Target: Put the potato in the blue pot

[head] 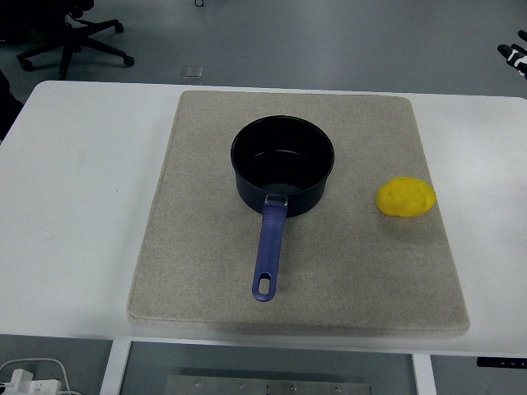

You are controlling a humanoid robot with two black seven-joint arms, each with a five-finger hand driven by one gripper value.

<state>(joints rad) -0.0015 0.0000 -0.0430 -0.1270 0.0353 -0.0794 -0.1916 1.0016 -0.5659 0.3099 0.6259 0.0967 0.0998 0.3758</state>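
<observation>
A yellow potato (406,197) lies on the right part of the grey mat (206,271), close to its right edge. The blue pot (283,164) stands upright in the middle of the mat, dark and empty inside. Its blue handle (269,247) points toward the near edge. The potato is apart from the pot, to its right. Only a small black-and-white tip of my right hand (515,54) shows at the far right edge, above and well behind the potato. My left arm is out of view.
The mat lies on the white table (74,206). An office chair base (74,41) stands on the floor beyond the far left corner. A white cable and plug (29,378) lie below the table's near left edge.
</observation>
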